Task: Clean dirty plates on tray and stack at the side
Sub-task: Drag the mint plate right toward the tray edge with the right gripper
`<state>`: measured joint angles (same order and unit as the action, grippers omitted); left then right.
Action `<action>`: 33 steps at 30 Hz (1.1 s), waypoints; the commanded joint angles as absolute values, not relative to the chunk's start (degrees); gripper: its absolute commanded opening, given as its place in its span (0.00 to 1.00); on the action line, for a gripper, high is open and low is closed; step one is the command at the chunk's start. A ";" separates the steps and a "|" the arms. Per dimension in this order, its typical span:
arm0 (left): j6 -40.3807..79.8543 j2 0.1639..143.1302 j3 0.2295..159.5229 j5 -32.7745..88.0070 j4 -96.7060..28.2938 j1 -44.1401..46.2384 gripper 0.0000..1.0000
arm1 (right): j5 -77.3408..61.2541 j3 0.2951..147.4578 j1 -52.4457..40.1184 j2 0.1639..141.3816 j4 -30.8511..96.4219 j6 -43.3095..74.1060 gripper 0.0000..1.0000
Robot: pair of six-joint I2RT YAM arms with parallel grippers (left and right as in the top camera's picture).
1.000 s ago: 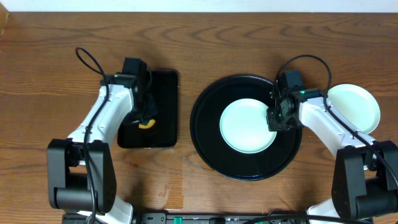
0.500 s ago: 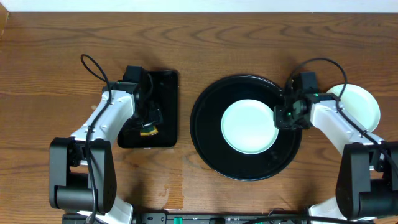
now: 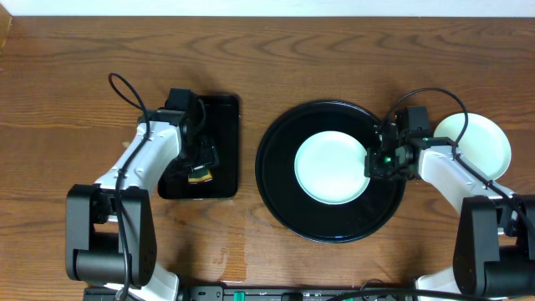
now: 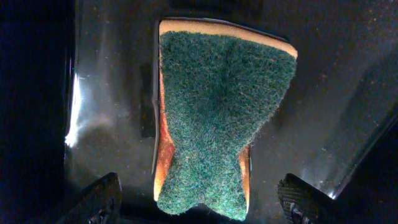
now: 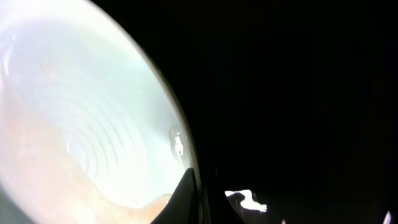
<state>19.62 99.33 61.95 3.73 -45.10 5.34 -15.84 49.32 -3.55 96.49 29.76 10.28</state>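
Note:
A pale mint-blue plate (image 3: 331,167) lies in the round black tray (image 3: 280,188). My right gripper (image 3: 374,160) is shut on that plate's right rim. In the right wrist view a dark fingertip (image 5: 185,194) rests on the inside of the plate (image 5: 74,112) at its edge. Another pale plate (image 3: 475,144) sits on the bare wood to the right of the tray, partly under my right arm. My left gripper (image 3: 201,165) hangs open over a green-topped sponge (image 4: 217,112). The sponge lies loose between the spread fingers (image 4: 102,198), touching neither.
The sponge (image 3: 197,175) rests on a small rectangular black tray (image 3: 224,125) left of the round one. Both arms' cables loop above them. The table's far edge meets a white wall.
My left gripper has opened and let go of the sponge, which now lies on the small tray. My right gripper shifted slightly right along the plate's rim and has closed on it.

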 commanded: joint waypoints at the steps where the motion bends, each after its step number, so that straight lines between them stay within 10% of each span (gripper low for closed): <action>1: 19.51 99.33 61.93 3.64 -45.30 5.21 0.82 | -12.25 53.98 -3.49 94.61 34.63 11.33 0.01; 23: 19.51 99.33 61.93 3.64 -45.30 5.21 0.82 | 39.18 67.61 -29.56 77.80 50.30 10.11 0.01; 33: 19.51 99.33 61.93 3.64 -45.30 5.21 0.82 | 11.55 65.04 -18.00 83.31 52.97 16.12 0.03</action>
